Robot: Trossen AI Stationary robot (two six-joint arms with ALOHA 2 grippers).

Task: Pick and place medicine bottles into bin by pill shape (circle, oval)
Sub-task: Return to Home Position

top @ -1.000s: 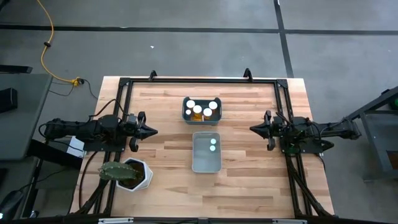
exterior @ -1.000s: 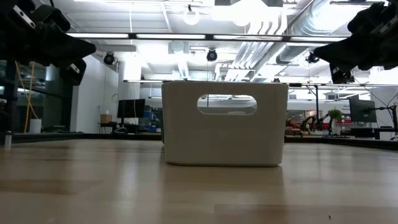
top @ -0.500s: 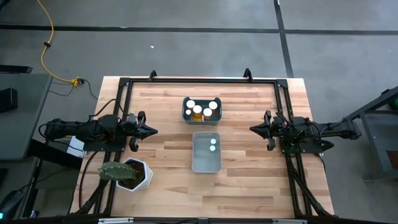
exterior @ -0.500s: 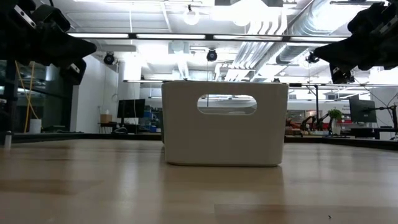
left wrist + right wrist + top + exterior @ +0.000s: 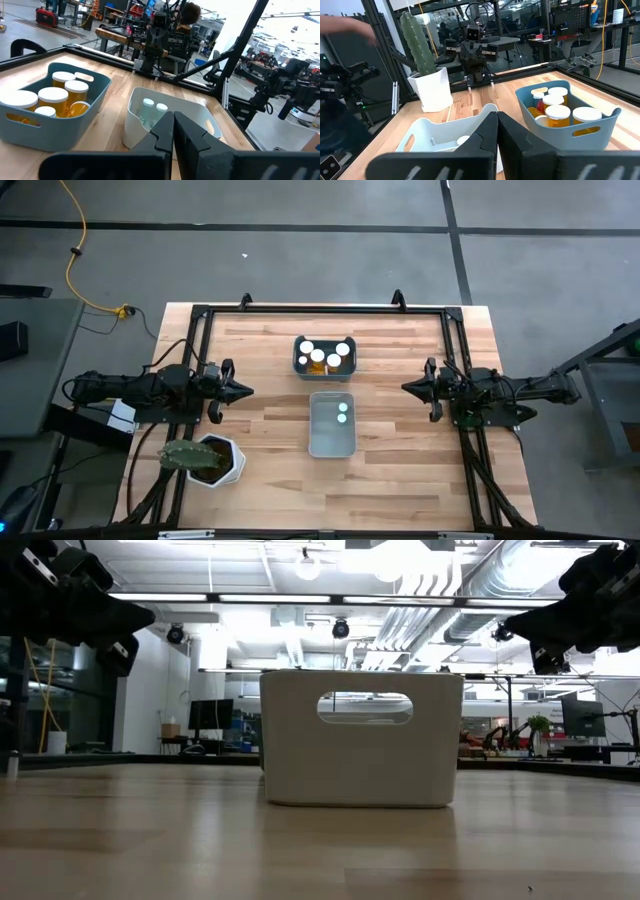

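Observation:
Several amber medicine bottles with white caps (image 5: 325, 356) stand in a blue-grey bin (image 5: 298, 366) at the table's far middle. Two small pale-topped bottles (image 5: 343, 413) stand in a white bin (image 5: 320, 440) nearer the front, which the low view shows as a white box (image 5: 360, 737). My left gripper (image 5: 248, 390) hovers shut at the table's left, pointing level toward the bins. My right gripper (image 5: 407, 388) hovers shut at the right, also level. Both are empty. The bottles also show in the left wrist view (image 5: 64, 92) and the right wrist view (image 5: 555, 113).
A white hexagonal pot with a cactus (image 5: 205, 460) stands at the table's near left corner. A black frame (image 5: 320, 308) runs along the far and side edges. Bare wood lies between each gripper and the bins.

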